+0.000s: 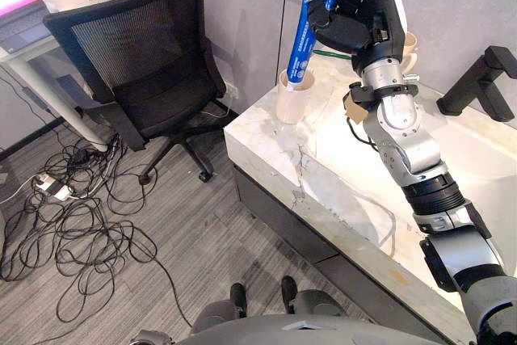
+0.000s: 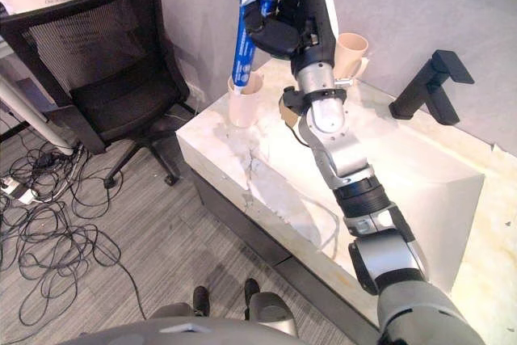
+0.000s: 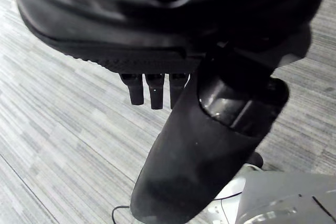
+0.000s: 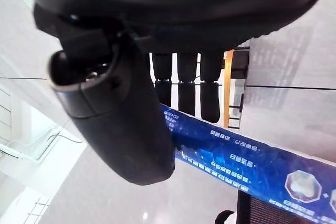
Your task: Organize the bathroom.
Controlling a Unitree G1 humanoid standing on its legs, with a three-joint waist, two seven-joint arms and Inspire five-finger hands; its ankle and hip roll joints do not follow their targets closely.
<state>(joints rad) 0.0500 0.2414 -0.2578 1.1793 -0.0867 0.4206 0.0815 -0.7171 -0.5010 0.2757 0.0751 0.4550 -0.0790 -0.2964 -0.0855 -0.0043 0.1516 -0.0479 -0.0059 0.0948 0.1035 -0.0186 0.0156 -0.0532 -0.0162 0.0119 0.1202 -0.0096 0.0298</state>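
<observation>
My right hand (image 1: 359, 14) is raised over the counter's far left corner, shut on a blue toothpaste tube (image 1: 299, 46). The tube hangs almost upright, and its lower end reaches into the mouth of a pale pink cup (image 1: 292, 103) on the marble counter (image 1: 266, 147). In the right wrist view the thumb (image 4: 126, 129) and fingers pinch the blue tube (image 4: 247, 158). My left hand (image 3: 199, 156) hangs over the grey plank floor, fingers straight and holding nothing.
A second pale cup (image 2: 351, 50) stands behind my right wrist by the wall. A black faucet (image 2: 428, 86) rises over the sunken basin (image 2: 420, 175). A black office chair (image 1: 145, 62) and tangled cables (image 1: 65, 224) lie left of the counter.
</observation>
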